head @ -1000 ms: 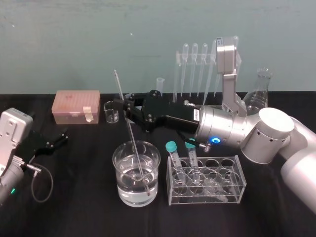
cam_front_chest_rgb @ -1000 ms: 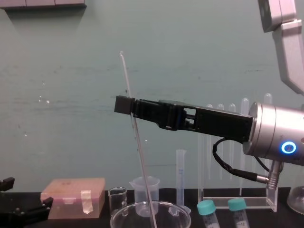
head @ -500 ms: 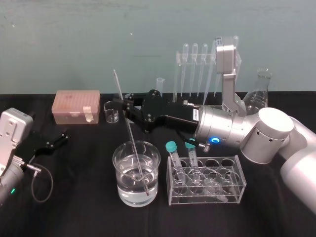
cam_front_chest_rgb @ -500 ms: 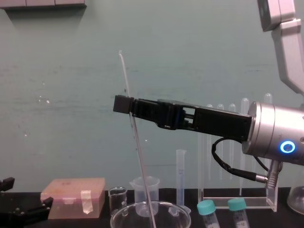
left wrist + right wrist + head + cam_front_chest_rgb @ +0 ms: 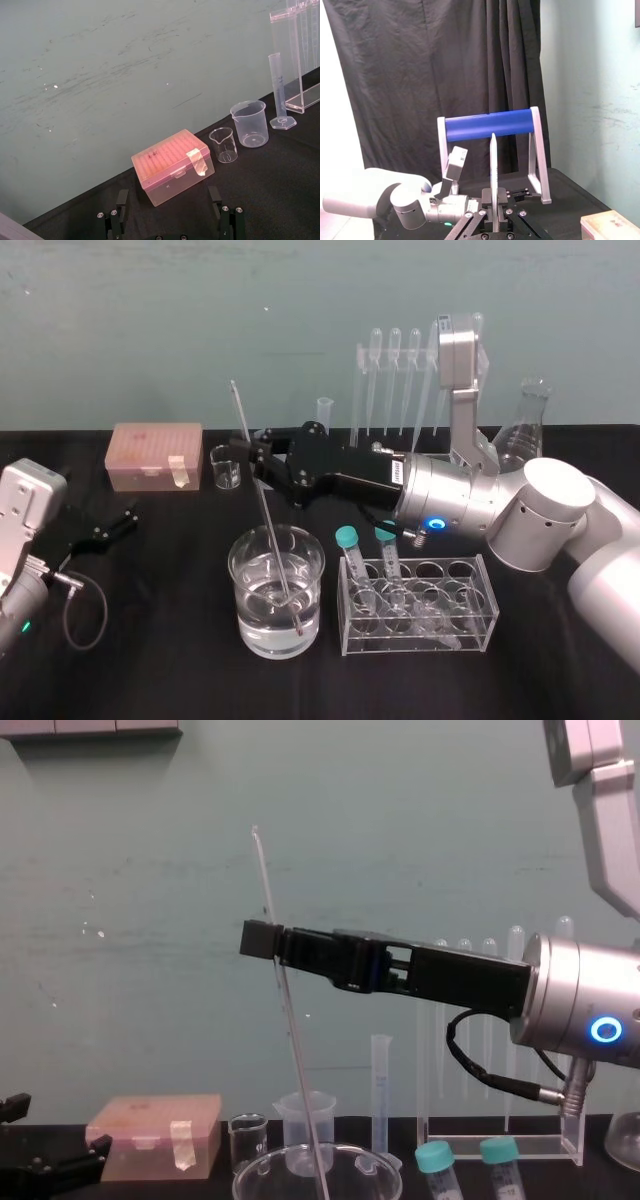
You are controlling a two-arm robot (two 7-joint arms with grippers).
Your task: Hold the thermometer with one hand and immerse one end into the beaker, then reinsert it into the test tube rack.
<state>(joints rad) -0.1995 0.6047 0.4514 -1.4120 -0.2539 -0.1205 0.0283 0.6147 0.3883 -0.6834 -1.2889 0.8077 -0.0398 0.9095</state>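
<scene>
Unmoved, right hand [image 5: 255, 453] grips thermometer [image 5: 265, 505]; head view shows tip in beaker [image 5: 240, 590].

The tally ran: one thermometer [image 5: 296, 1050], one beaker [image 5: 245, 600], one tiny glass beaker [image 5: 226, 468] and one plastic beaker [image 5: 249, 123]. Then came one measuring cylinder [image 5: 278, 87], one pink box [image 5: 156, 455], one flask [image 5: 528, 430], two teal-capped tubes [image 5: 346, 538], one test tube rack [image 5: 500, 1148], one low rack [image 5: 465, 630].

A scuffed, pale teal wall [image 5: 150, 320] rises directly behind the table [image 5: 160, 670], which is draped in black cloth. Beyond the table's left end, a black curtain [image 5: 420, 75] hangs in long folds.
</scene>
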